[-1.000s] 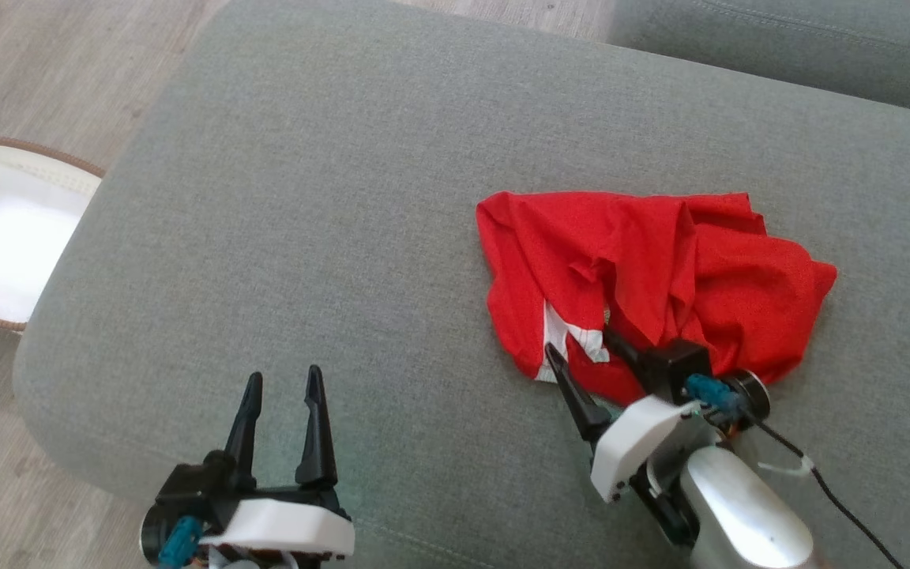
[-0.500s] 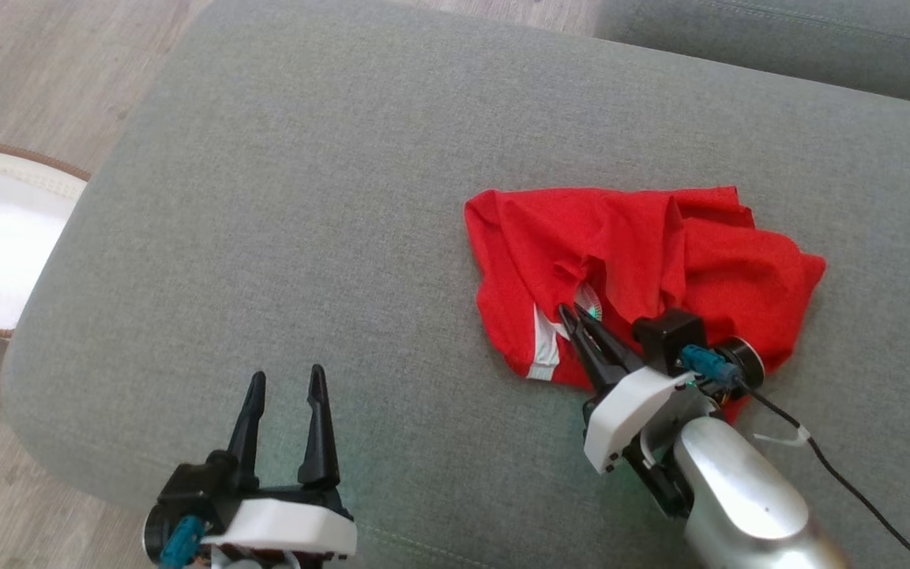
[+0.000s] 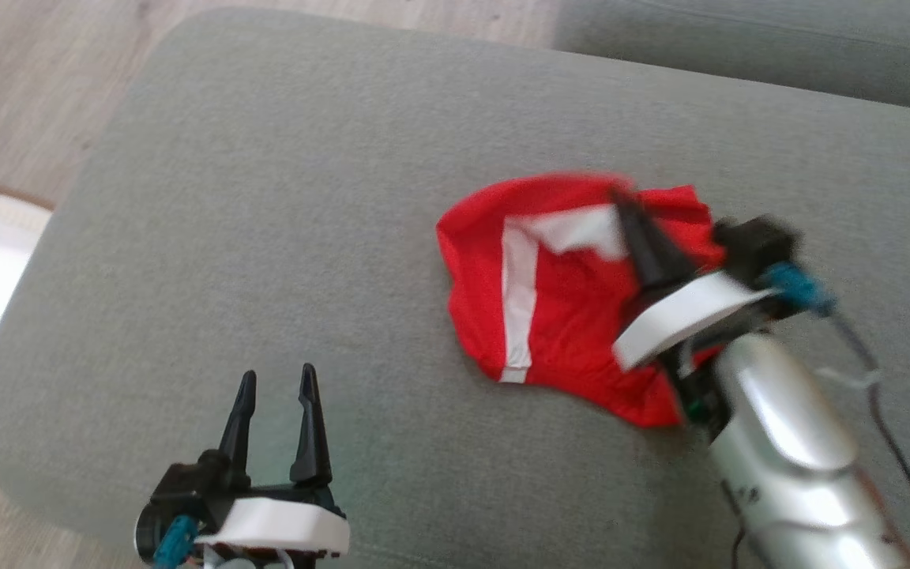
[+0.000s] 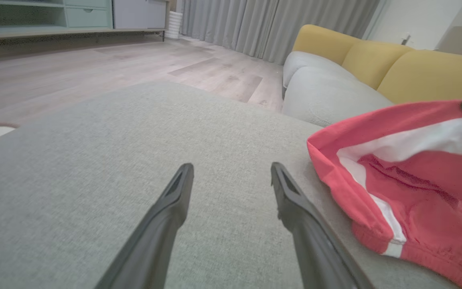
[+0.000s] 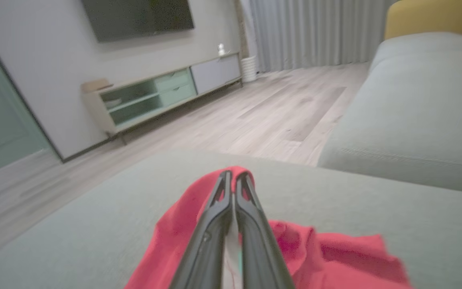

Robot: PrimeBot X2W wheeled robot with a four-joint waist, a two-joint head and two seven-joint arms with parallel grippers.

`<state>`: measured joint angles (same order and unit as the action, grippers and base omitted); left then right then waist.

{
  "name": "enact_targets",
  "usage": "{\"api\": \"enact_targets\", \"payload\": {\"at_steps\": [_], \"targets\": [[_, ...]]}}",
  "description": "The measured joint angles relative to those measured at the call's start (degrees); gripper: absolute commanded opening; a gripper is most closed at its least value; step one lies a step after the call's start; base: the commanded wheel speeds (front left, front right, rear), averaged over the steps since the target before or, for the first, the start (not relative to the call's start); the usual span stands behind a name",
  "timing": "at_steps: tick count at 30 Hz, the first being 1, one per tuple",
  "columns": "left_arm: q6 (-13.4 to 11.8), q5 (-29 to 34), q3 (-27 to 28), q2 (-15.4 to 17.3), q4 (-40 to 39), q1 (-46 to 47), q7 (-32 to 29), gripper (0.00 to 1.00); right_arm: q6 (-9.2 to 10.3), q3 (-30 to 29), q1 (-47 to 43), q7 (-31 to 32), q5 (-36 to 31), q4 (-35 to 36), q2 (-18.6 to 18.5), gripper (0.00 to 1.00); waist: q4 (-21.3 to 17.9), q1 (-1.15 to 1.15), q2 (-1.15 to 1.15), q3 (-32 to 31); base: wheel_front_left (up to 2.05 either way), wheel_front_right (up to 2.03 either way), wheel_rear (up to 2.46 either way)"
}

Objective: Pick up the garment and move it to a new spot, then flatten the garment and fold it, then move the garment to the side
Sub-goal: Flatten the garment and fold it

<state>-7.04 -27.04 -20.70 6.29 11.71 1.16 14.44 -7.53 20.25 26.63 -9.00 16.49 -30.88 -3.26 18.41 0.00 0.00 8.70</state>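
The right hand [image 3: 627, 207] has its two dark fingers pressed together, pinching a fold of the red garment [image 3: 565, 340] close to the garment's far edge. In the right wrist view, cloth bunches on both sides of the closed fingers. The white right wrist shell [image 3: 684, 312] sits tilted over the garment's right part, and the silver right forearm [image 3: 787, 458] runs from there back toward the robot. This arm looks blurred. The left hand [image 3: 276, 375] sits well to the left of the garment and nearer the robot, apart from it, with its fingers spread wide and pointing forward above the white left wrist shell [image 3: 273, 528].
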Motion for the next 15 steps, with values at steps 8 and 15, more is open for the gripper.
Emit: {"api": "enact_targets", "payload": {"at_steps": [8,15], "targets": [[0.55,0.90,-0.37,0.07,-0.55,0.00,0.00,1.00,0.00,-18.73,1.50,2.09,-5.55,0.96,-0.03,0.00,-4.68,0.00,0.00,-1.24,0.00,0.00,0.00],[1.57,1.48,-2.22,-0.03,-0.74,0.26,0.00,1.00,0.00,-27.85,1.00,5.50,-11.44,3.79,-0.03,0.00,-7.47,0.00,0.00,-0.15,0.00,0.00,0.00]]}}
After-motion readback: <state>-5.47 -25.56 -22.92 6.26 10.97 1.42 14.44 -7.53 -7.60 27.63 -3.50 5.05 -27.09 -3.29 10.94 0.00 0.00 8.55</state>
